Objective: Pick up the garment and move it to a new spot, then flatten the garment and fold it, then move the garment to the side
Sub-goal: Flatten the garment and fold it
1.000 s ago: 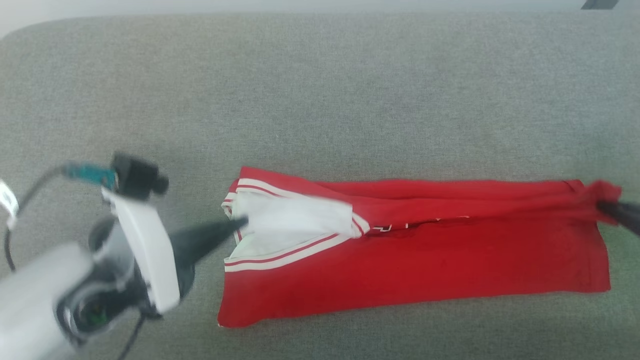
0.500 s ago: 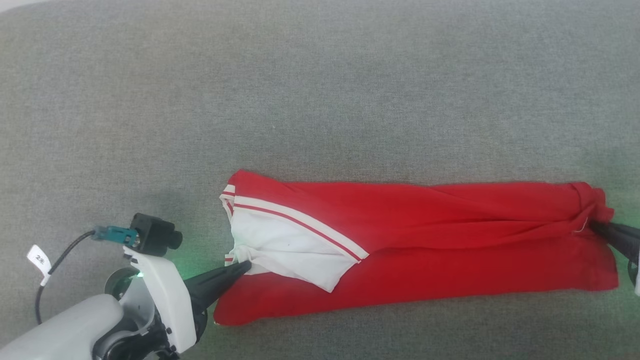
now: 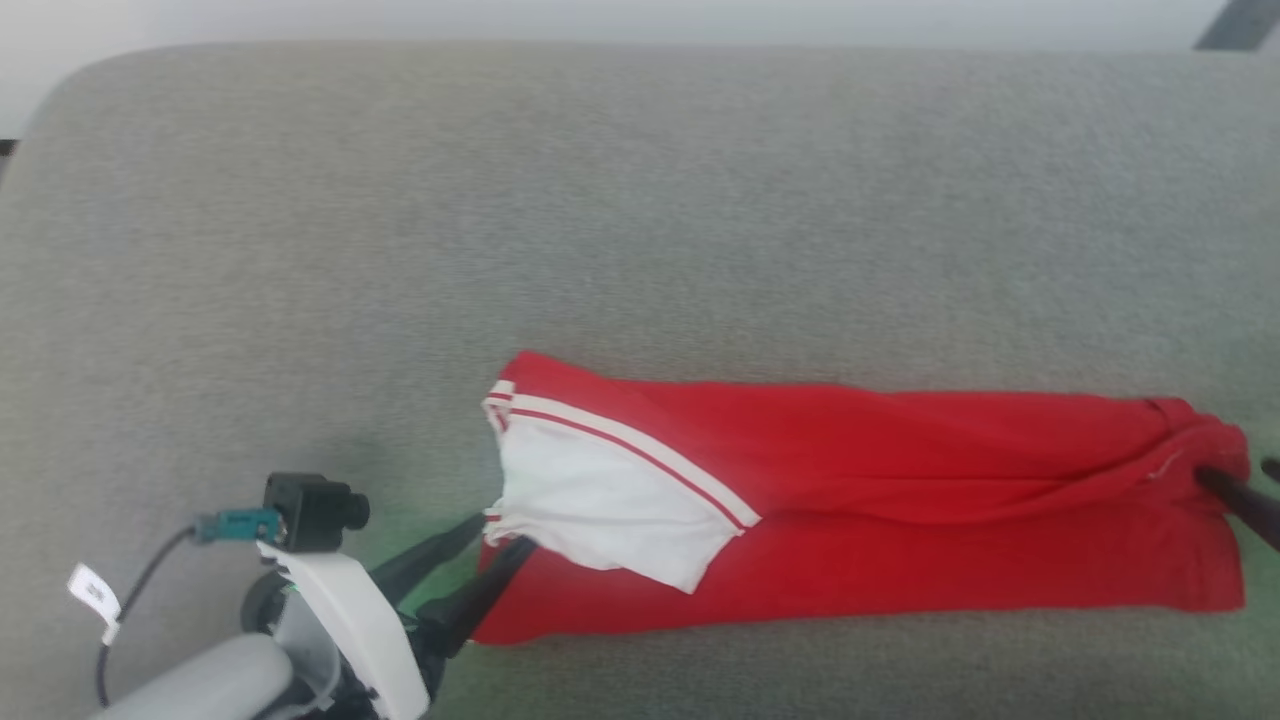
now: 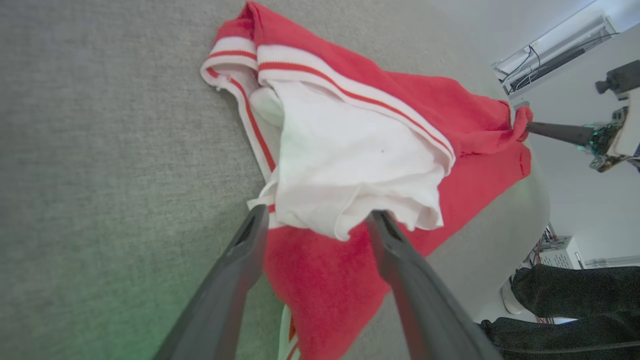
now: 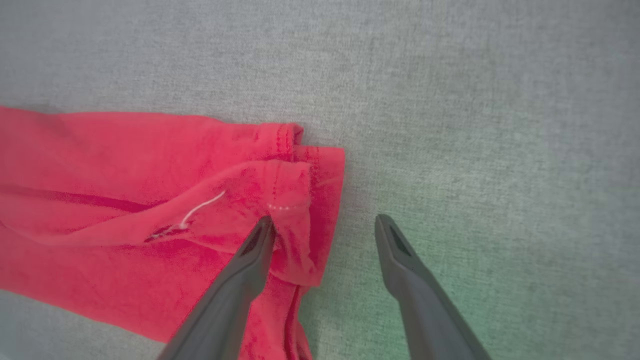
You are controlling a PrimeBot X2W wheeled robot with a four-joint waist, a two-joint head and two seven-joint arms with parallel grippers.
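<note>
The garment (image 3: 900, 510) lies as a long red band on the grey cloth surface (image 3: 640, 200), its white inner panel (image 3: 600, 500) and white striped trim turned out at the left end. My left gripper (image 3: 497, 538) stands open at that left end; in the left wrist view the white panel's (image 4: 350, 165) lower edge hangs between the spread fingers of this gripper (image 4: 317, 214). My right gripper (image 3: 1240, 474) is open at the garment's right end. In the right wrist view one finger (image 5: 250, 260) lies on the red hem corner (image 5: 290, 200), the other on bare cloth.
The grey surface's far edge and rounded corner (image 3: 60, 90) run along the top of the head view. Beyond its edge the left wrist view shows a white wall, cables (image 4: 540, 55) and dark trouser-like cloth (image 4: 575, 295).
Both grippers have gone from shut on the garment's ends to open, and the garment has dropped flat. The head camera has shifted, so the surface's far edge shows again.
</note>
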